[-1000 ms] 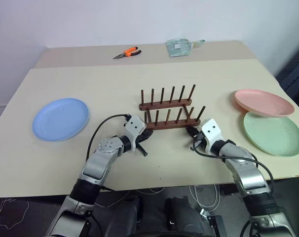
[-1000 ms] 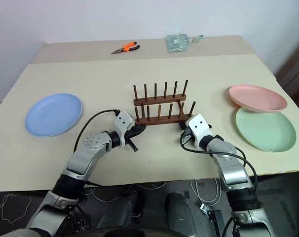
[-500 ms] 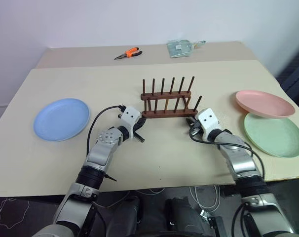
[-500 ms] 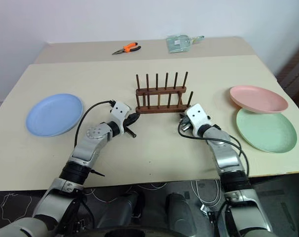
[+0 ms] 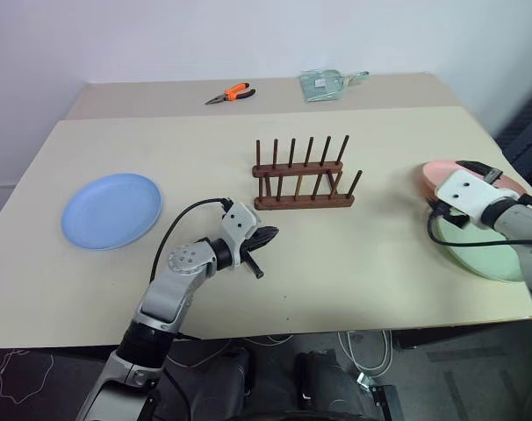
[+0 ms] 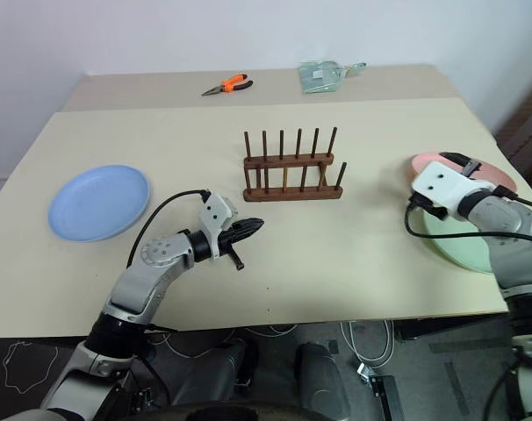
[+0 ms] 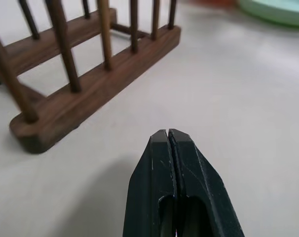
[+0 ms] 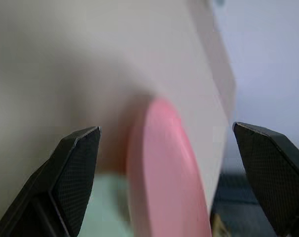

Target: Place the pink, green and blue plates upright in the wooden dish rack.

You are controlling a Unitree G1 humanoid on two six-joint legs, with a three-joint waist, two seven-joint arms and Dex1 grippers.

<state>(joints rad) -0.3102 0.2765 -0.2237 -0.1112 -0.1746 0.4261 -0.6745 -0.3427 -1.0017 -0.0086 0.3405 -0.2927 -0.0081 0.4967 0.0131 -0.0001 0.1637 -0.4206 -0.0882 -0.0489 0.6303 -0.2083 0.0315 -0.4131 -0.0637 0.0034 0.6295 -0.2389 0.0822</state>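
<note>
Left arm [image 5: 174, 294]: silver-grey metal segments, round perforated joint cap, white boxy wrist housing behind fingers, black cable looping from housing back to forearm. Left gripper [image 7: 172, 143]: two black fingers, tapered, fine scratches on faces. Right gripper [image 8: 167, 168]: black fingers, carbon-weave texture. Right arm [image 5: 512, 219]: grey, white wrist housing, black cable.
</note>
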